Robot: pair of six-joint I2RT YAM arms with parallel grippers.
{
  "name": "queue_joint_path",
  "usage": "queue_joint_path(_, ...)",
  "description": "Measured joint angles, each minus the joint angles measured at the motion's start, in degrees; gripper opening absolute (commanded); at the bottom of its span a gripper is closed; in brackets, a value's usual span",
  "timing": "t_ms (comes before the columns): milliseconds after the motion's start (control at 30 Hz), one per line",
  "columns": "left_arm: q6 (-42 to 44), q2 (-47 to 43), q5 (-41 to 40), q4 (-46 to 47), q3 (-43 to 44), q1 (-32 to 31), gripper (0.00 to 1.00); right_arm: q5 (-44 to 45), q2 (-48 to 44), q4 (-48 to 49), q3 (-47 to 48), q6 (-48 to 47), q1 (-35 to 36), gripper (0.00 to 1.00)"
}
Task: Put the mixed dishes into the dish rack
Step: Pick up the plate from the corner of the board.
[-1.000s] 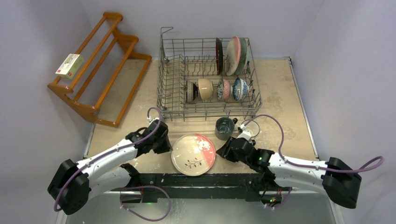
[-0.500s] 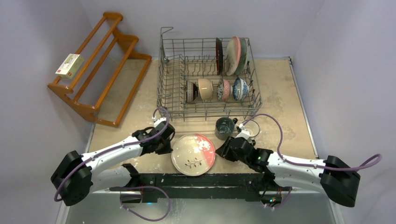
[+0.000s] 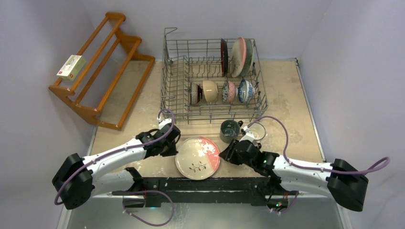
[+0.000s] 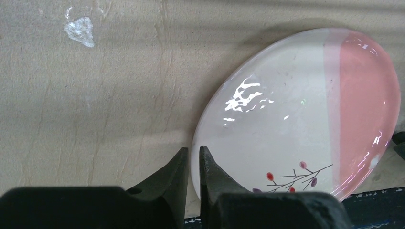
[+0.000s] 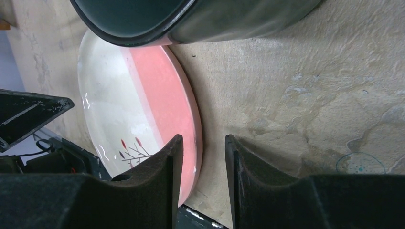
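1. Pink-and-white plate [image 3: 197, 157] is lying flat on the bench [image 3: 286, 95], near edge, btwn the two arms, not in the dish rack [image 3: 167, 86].
2. Left end effector [image 4: 193, 155] is sitting at the plate's left rim, fingers [image 4: 179, 167] nearly together w/ only a thin slit, rim lying in that slit (one finger over the white glaze, the other outside on the bench side).
3. Right end effector [image 5: 203, 143] is standing open, straddling the plate's pink right rim; outer finger is apart from the plate edge.
4. Dark teal mug [image 3: 229, 130] is standing upright on the bench just behind the plate, in front of the rack; white mug [image 3: 259, 131] is sitting to its right, partly hidden by the right arm.
5. In the rack: four small bowls [image 3: 219, 91] are resting on edge in a row; large plates [image 3: 236, 57] are standing upright at the back.
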Motion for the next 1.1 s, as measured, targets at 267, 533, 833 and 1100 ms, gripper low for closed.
queue_joint_path(267,0.00,0.98,0.02,1.14,-0.79,-0.07,0.08,-0.13,0.26,0.35,0.00,-0.11,0.00,0.40)
queue_joint_path(533,0.00,1.62,0.04,1.81,-1.66,-0.11,0.06,-0.15,0.79,0.48,0.00,-0.15,0.00,0.40)
queue_joint_path(833,-0.02,1.62,0.04,2.71,-2.03,-0.42,0.00,-0.31,1.01,0.87,0.00,-0.15,0.00,0.40)
queue_joint_path(1100,-0.59,1.64,-0.35,2.86,-2.23,-0.44,0.00,-0.33,1.05,0.96,0.00,-0.15,0.00,0.40)
